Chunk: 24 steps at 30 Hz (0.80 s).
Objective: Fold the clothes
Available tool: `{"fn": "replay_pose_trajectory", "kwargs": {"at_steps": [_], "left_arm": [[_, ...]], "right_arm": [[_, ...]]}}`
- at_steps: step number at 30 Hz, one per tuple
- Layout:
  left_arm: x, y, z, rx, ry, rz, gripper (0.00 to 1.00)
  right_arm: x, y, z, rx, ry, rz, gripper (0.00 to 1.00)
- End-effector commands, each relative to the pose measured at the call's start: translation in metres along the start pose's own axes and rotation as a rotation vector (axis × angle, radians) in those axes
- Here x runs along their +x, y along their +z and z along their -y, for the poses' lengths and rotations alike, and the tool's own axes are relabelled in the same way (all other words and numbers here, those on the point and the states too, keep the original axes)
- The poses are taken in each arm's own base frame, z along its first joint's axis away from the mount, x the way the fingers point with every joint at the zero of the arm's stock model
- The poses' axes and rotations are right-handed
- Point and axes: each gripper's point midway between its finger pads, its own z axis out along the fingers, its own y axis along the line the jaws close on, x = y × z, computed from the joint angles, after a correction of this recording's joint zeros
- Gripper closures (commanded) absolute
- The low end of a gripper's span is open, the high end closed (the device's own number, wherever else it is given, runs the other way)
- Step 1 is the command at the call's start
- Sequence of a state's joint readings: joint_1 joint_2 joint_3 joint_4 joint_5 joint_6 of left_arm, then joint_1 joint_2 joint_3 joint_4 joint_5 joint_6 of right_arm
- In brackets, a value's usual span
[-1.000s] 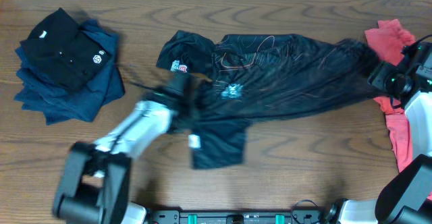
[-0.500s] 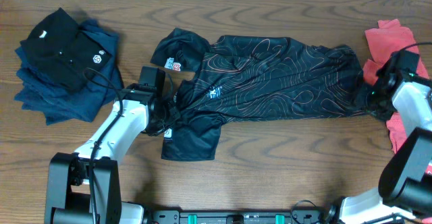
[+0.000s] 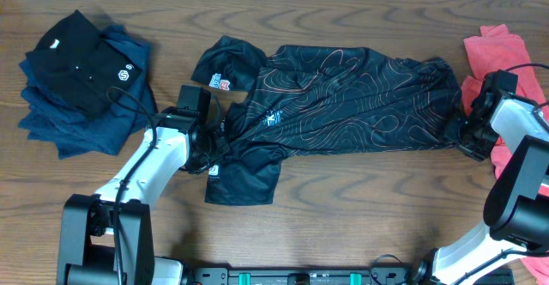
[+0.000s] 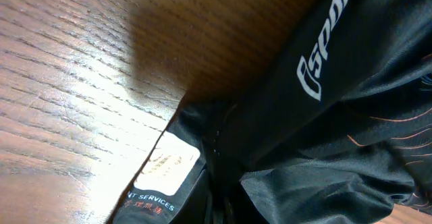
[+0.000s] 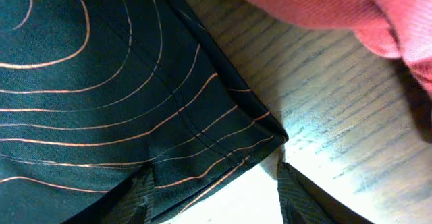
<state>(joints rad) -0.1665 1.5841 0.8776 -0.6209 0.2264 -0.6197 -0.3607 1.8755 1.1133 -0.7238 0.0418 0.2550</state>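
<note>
The black jersey [image 3: 343,96] with thin orange contour lines lies spread across the middle of the table, one sleeve flap hanging toward the front. My left gripper [image 3: 208,148] sits on its left part. In the left wrist view the jersey [image 4: 351,116] shows white lettering [image 4: 324,55] and a white label [image 4: 165,163], and the fabric bunches into my jaws at the bottom edge. My right gripper [image 3: 467,139] is at the jersey's right end. In the right wrist view it [image 5: 219,204] is open, its fingers [image 5: 138,197] wide apart around the jersey's corner [image 5: 236,136].
A stack of folded black and navy shirts [image 3: 81,79] lies at the far left. A coral-red garment [image 3: 493,49] lies at the right edge, close behind my right gripper; it also shows in the right wrist view [image 5: 337,8]. Bare wood runs along the front.
My left arm has dragged the jersey to the left. My right gripper has moved down and left to the jersey's right corner.
</note>
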Motion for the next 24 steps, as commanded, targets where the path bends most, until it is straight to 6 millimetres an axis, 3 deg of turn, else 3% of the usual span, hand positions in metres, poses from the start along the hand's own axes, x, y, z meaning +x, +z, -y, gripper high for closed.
{"fn": "replay_pose_trajectory", "kwargs": {"at_steps": [1, 6, 11, 14, 18, 24], "left_arm": [[0.002, 0.000, -0.001, -0.005, 0.019, -0.003, 0.94], [0.005, 0.000, -0.004, -0.014, 0.020, -0.015, 0.94], [0.006, -0.001, -0.004, -0.013, 0.085, -0.020, 0.94], [0.006, -0.008, 0.002, 0.014, 0.137, -0.009, 0.94], [0.003, -0.035, 0.025, 0.129, 0.205, 0.036, 0.94], [-0.005, -0.110, 0.058, 0.308, 0.301, 0.234, 0.94]], "right_arm": [[0.006, 0.019, 0.005, 0.050, 0.034, -0.033, 0.56], [0.002, 0.019, 0.004, 0.046, 0.038, -0.020, 0.99], [0.000, 0.013, 0.000, 0.022, 0.039, -0.007, 0.99], [-0.005, -0.003, -0.007, -0.026, 0.040, 0.026, 0.99], [-0.014, -0.046, -0.010, -0.070, 0.043, 0.125, 0.99], [-0.015, -0.128, -0.012, -0.152, 0.039, 0.311, 0.99]]}}
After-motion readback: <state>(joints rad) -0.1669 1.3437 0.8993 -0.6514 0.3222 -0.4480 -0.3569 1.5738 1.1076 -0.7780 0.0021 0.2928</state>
